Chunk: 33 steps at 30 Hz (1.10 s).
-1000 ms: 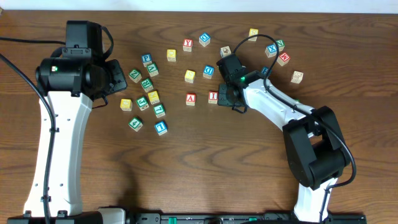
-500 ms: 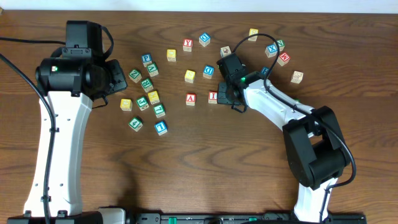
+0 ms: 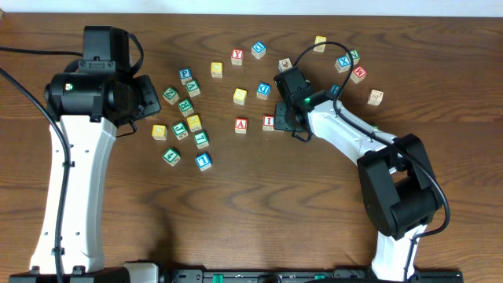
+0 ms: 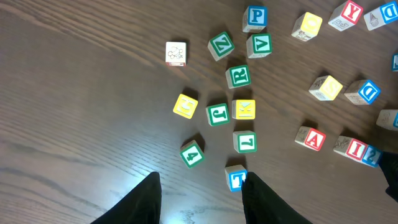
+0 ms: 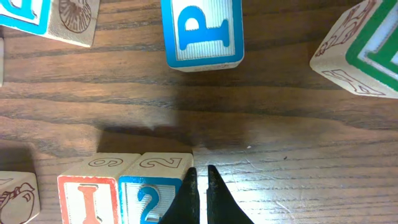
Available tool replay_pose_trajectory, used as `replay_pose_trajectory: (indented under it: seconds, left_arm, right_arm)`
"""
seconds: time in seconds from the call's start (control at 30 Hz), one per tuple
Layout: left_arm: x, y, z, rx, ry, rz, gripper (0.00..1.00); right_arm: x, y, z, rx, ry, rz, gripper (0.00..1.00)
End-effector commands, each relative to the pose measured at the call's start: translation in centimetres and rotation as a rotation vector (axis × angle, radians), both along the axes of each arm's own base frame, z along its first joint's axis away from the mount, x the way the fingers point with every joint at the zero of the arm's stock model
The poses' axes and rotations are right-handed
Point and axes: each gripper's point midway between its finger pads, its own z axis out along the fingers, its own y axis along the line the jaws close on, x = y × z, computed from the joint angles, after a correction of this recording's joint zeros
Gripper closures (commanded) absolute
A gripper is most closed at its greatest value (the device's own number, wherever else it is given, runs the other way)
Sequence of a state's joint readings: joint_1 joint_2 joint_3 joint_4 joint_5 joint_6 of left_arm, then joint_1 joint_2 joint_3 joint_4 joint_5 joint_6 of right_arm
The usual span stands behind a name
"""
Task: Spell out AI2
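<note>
The red A block (image 3: 241, 124) (image 4: 311, 138) lies mid-table with a small gap to the red I block (image 3: 269, 122) (image 4: 349, 147) (image 5: 89, 199) on its right. The blue 2 block (image 5: 151, 196) (image 4: 371, 155) sits flush against the I block's right side, mostly hidden under my right arm in the overhead view. My right gripper (image 5: 199, 186) (image 3: 286, 119) is shut with nothing in it, its fingertips touching the 2 block's right face. My left gripper (image 4: 200, 177) (image 3: 149, 96) hangs high over the left cluster, open and empty.
A blue P block (image 5: 202, 31) and a green-edged block (image 5: 360, 50) lie beyond the right gripper. Green and yellow blocks (image 3: 186, 118) cluster at left, with the blue 1 block (image 4: 237, 179) (image 3: 203, 161) by my left finger. A red Y block (image 3: 236, 56) and several others lie further back.
</note>
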<state>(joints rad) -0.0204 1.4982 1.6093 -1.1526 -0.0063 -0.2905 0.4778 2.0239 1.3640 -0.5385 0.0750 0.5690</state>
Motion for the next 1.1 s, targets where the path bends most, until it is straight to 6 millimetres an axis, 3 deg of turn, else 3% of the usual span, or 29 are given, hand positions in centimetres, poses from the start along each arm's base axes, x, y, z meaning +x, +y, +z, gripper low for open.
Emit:
replay_pose_trajectory:
  seconds: [0.0,0.23,0.43,0.57,0.83,1.07]
  left_arm:
    - [0.2,0.4,0.4,0.015,-0.008,0.002,0.58]
    - [0.2,0.4,0.4,0.015,-0.008,0.002,0.58]
    - [0.2,0.4,0.4,0.015,-0.008,0.002,0.58]
    - [0.2,0.4,0.4,0.015,-0.008,0.002,0.58]
    - [0.2,0.4,0.4,0.015,-0.008,0.002,0.58]
    - [0.2,0.4,0.4,0.015,-0.008,0.002,0.58]
  right_arm:
    - [-0.2,0.0,-0.4,-0.008,0.005,0.012,0.99]
    - [0.4,-0.7,0.1,-0.05,-0.022,0.051,0.98]
    - [0.9,-0.3,2.9,-0.021,-0.036,0.114,0.94]
    - [1.3,2.5,5.0,0.072,-0.057,0.184,0.91]
    - [1.0,8.9,6.8,0.222,-0.14,0.25,0.98]
    - [0.1,12.9,6.0,0.279,-0.157,0.287,0.99]
